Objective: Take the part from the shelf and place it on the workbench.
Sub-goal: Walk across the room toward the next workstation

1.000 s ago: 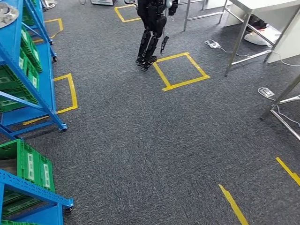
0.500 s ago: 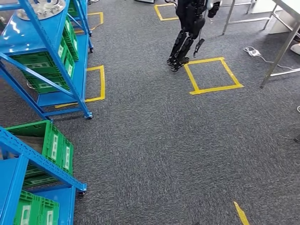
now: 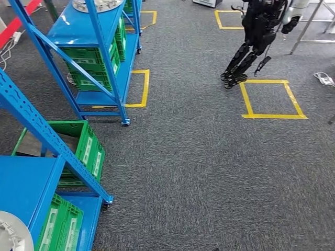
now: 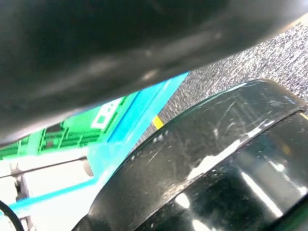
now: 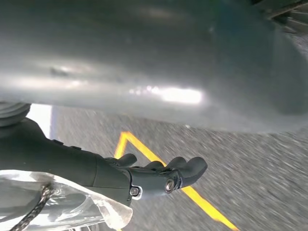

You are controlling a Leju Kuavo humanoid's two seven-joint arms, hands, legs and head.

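A round silvery part [image 3: 11, 238] lies on the near blue shelf [image 3: 28, 183], at the lower left corner of the head view. A second round metal part [image 3: 97, 4] sits on top of the farther blue shelf [image 3: 90, 31]. My right hand [image 5: 152, 175] hangs over the grey carpet, its dark fingers stretched out and nothing in them. In the left wrist view a dark blurred shape lies close to the lens, and I cannot make out the left hand's fingers. The blue shelf frame [image 4: 145, 115] passes behind it.
Green crates [image 3: 89, 154] fill the lower shelf levels. Another dark humanoid robot [image 3: 256, 36] stands at the back right beside a yellow taped square [image 3: 272, 99]. Metal table legs [image 3: 310, 21] and a power strip [image 3: 324, 78] are at the far right. Grey carpet spreads across the middle.
The camera has swung left: the shelves and the other robot slid rightward in the picture, and the near shelf with its round part has come in at the lower left.
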